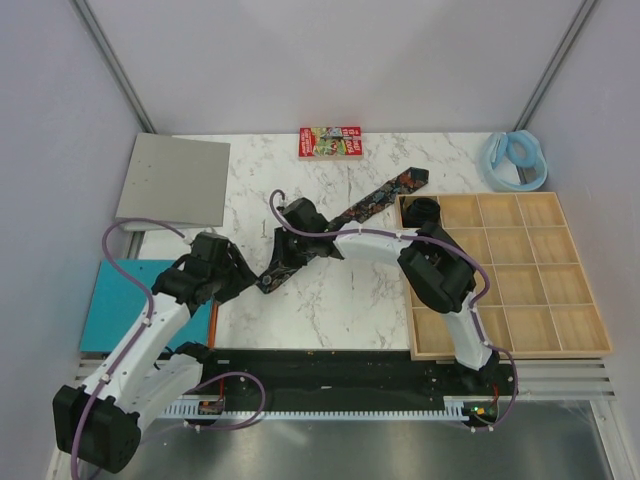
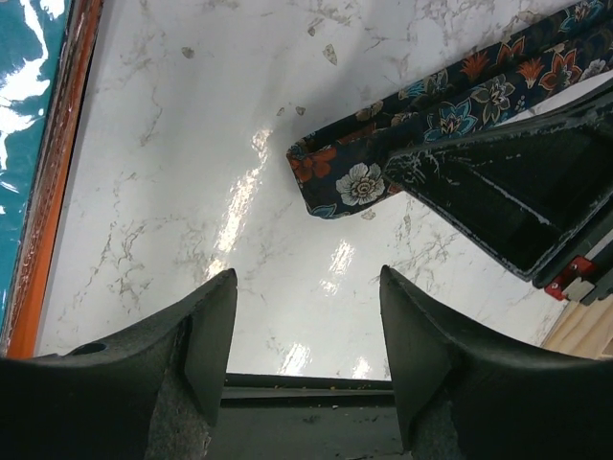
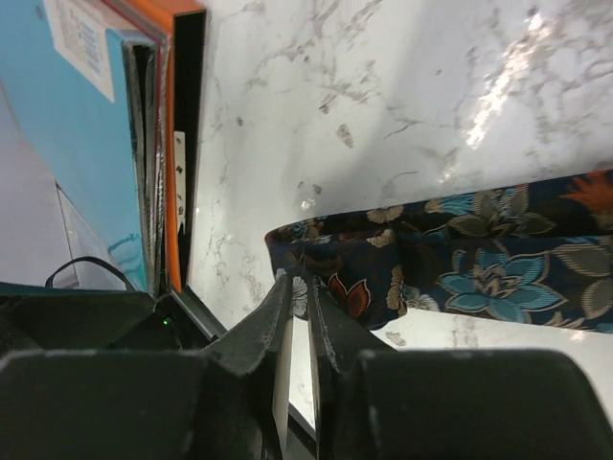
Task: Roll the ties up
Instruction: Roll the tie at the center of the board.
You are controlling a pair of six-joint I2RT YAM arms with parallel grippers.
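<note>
The left end effector (image 2: 306,297) hangs apart near the tie (image 2: 350,182), which lies on the worktop (image 1: 340,310). The right end effector (image 3: 299,287) is nearly together at the tie's folded end, and I cannot tell whether it grips. A thin pinch could slip, and the fold would spring flat.

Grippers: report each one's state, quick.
Left gripper: open, holding nothing.
Right gripper: jaws almost shut, at the folded end of the tie.

Tie (image 3: 498,268) cut off at right edge, both wrist views.
</note>
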